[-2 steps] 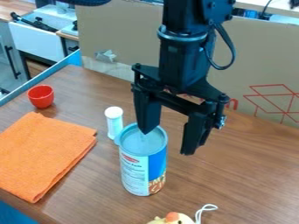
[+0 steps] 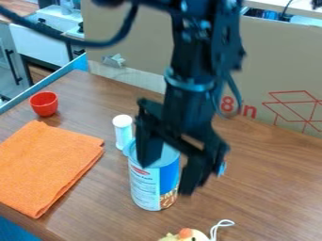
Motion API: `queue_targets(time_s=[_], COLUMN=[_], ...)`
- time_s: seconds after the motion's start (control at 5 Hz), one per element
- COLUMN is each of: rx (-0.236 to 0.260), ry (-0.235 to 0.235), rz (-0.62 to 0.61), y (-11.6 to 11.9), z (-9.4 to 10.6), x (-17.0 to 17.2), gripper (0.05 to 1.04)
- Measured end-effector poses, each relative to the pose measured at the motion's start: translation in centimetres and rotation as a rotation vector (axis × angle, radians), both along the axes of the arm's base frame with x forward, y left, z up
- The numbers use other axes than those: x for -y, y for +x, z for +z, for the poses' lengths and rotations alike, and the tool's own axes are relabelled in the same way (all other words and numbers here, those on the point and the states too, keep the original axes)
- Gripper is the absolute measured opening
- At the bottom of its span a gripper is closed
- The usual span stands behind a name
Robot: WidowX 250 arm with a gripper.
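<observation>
Down and leftward comes the gripper since that earlier frame, swinging across the front of the can, and everything on the table has stayed put. Far left, it's the red cup, upright, its red inner wall showing, near the blue edging along the tabletop's side. Below it lies the orange cloth, folded flat, reaching the front-left edge. Next along, the white bottle stands capped — what's inside can't be made out — just behind the can.

Now the can itself, left of centre: tall, upright, blue rim, pale printed label, a blue panel and brown food pictures low down. One finger covers part of its top, so its contents are hidden. Fingers spread apart, the other overlapping the can's right side — whether either touches, I can't tell. At the bottom edge, a yellow toy with an orange beak and white loop pokes in. Right of that, brown tabletop runs out to the cardboard behind.
</observation>
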State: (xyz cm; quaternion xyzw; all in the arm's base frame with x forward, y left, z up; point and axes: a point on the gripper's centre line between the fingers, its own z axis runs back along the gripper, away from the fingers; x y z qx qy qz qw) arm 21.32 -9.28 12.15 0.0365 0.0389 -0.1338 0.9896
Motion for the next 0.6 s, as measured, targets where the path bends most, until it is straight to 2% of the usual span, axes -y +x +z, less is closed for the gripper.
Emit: queue_targets(time_s=[0.2,0.4,0.6], rx=[0.007,0.02,0.016], ry=[0.071,0.112,0.113], rz=[-0.064,-0.085,-0.127], y=[-1.3,-2.8,-2.6], z=[-1.0,-1.6,-3.7], x=[0.7,1.6,1.7], gripper=[1.001,1.001,1.001])
